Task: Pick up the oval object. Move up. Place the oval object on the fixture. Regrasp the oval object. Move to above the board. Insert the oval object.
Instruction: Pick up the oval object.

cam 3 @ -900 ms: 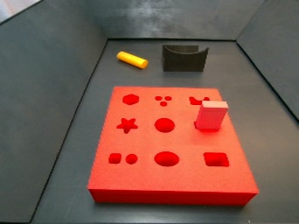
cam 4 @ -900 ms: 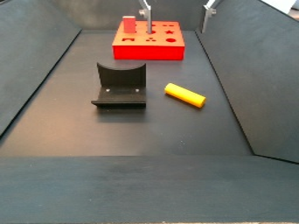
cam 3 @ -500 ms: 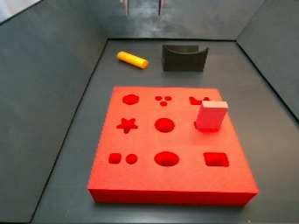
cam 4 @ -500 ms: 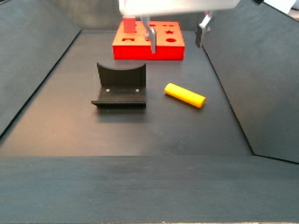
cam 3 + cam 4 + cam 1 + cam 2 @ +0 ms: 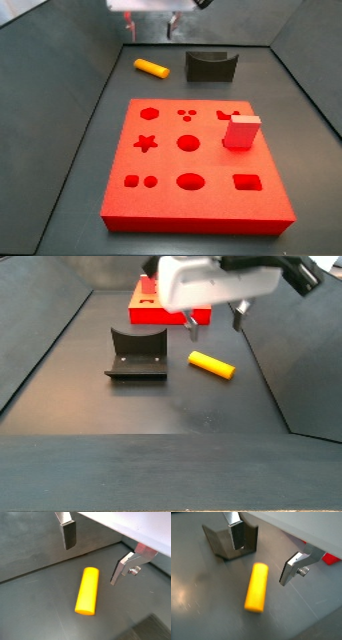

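The oval object (image 5: 87,591) is a yellow-orange capsule lying flat on the dark floor; it shows in both wrist views (image 5: 256,587) and both side views (image 5: 151,68) (image 5: 210,364). My gripper (image 5: 91,565) (image 5: 260,566) is open and empty, hovering above the oval object with a finger to either side of its end, touching nothing. In the side views the gripper (image 5: 215,326) (image 5: 155,33) hangs over it. The fixture (image 5: 136,351) (image 5: 211,65) (image 5: 228,542) stands beside the oval object. The red board (image 5: 167,205) (image 5: 144,311) lies further off, partly hidden behind the gripper in a side view.
A pink-red cuboid block (image 5: 242,131) stands upright on the board near its right edge. Grey sloping walls enclose the floor on both sides and at the back. A corner of the board (image 5: 331,558) shows in a wrist view.
My gripper has come down toward the oval object, staying open. The oval object, fixture and board have not moved.
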You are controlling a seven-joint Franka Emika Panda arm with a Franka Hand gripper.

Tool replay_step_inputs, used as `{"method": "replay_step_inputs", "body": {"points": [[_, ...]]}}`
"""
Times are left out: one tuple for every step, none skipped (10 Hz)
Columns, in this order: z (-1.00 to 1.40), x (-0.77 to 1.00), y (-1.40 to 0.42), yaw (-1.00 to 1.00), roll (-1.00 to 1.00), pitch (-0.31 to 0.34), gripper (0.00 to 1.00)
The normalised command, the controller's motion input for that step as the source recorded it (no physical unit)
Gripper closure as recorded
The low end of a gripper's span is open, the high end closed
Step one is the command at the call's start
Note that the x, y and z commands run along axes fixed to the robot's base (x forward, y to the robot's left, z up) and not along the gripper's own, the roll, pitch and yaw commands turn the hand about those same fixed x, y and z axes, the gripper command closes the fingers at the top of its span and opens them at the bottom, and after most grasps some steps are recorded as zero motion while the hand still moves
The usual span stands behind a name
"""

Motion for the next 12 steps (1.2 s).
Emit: {"method": "replay_step_inputs", "body": {"points": [[-0.77, 0.0, -0.01, 0.25, -0.16, -0.043, 0.0], [-0.79, 0.04, -0.08, 0.17, -0.14, -0.071, 0.0], [-0.77, 0.14, 0.0, 0.09, -0.18, -0.044, 0.0], [-0.74, 0.24, 0.0, 0.05, -0.18, 0.0, 0.0], [-0.69, 0.21, 0.0, 0.05, -0.14, 0.0, 0.0], [-0.65, 0.15, 0.0, 0.03, -0.16, 0.0, 0.0], [-0.62, 0.21, 0.0, 0.0, -0.17, 0.0, 0.0], [-0.49, 0.15, 0.0, 0.0, -0.22, 0.0, 0.0], [-0.36, 0.01, 0.0, 0.0, -0.21, 0.0, 0.0], [-0.43, 0.0, 0.0, 0.0, -0.27, -0.009, 0.0], [-0.42, 0.0, 0.01, 0.0, -0.32, -0.003, 0.0], [-0.16, -0.04, 0.01, 0.0, -0.31, -0.034, 0.0]]}}
